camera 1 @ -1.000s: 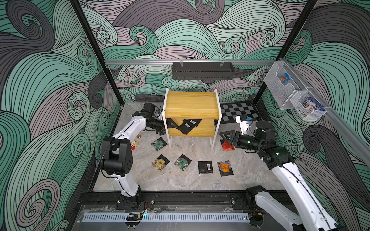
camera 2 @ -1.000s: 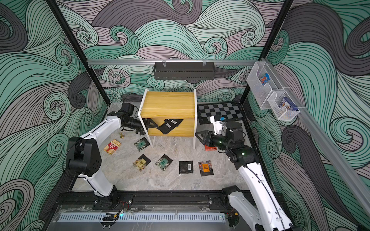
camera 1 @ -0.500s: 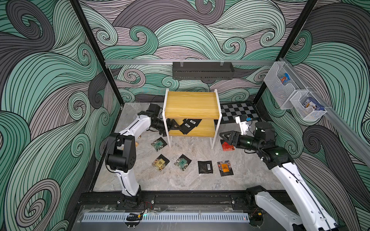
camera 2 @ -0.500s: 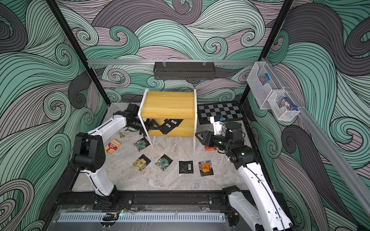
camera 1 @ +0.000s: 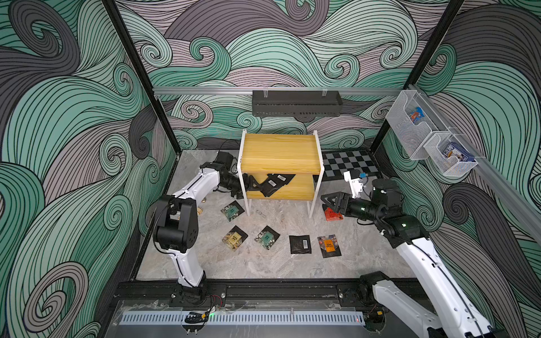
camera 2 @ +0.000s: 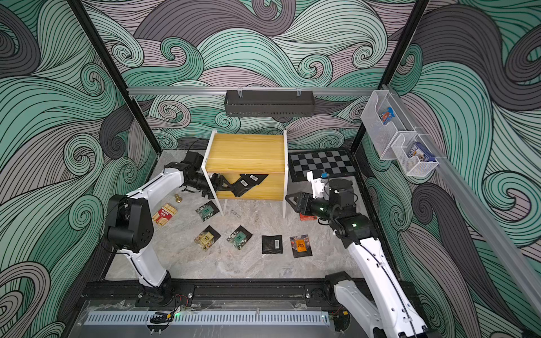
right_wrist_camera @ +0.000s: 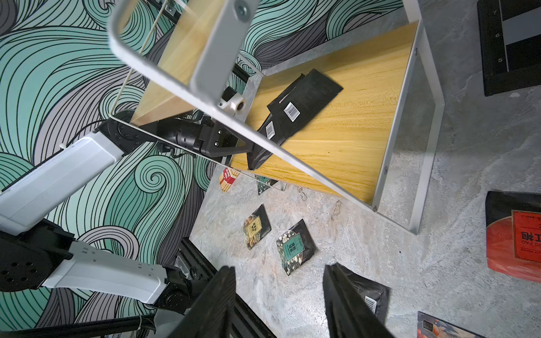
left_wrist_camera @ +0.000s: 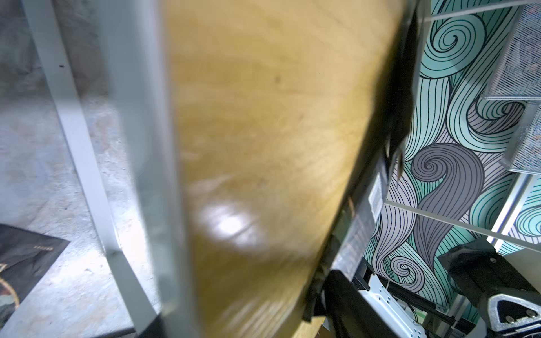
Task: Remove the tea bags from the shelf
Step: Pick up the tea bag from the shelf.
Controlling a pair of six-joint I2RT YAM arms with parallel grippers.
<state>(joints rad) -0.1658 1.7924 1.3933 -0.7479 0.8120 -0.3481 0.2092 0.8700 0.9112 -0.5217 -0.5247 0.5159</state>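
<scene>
Marble-look tabletop (camera 1: 263, 263), wavy teal walls (camera 1: 73, 117) all round. L claw (camera 1: 255, 185) is poked in thru the shelf (camera 1: 279, 152) frame at lower-board level. Its tips sit at the near corner of two overlapping black tea bags (camera 1: 276, 183) w/ barcode labels, which lie straight ahead of it on the lower board. Jaws look partly apart, but can't tell if they pinch the bag. R claw (camera 1: 329, 201) hangs outside the shelf's other end, jaws half open, nothing btwn them. Red sachet (camera 1: 332, 216) lies on the tabletop just under it. Five more sachets (camera 1: 300, 244) lie flat btwn the two claws but off their line, toward the arm bases, all apart from each other.
</scene>
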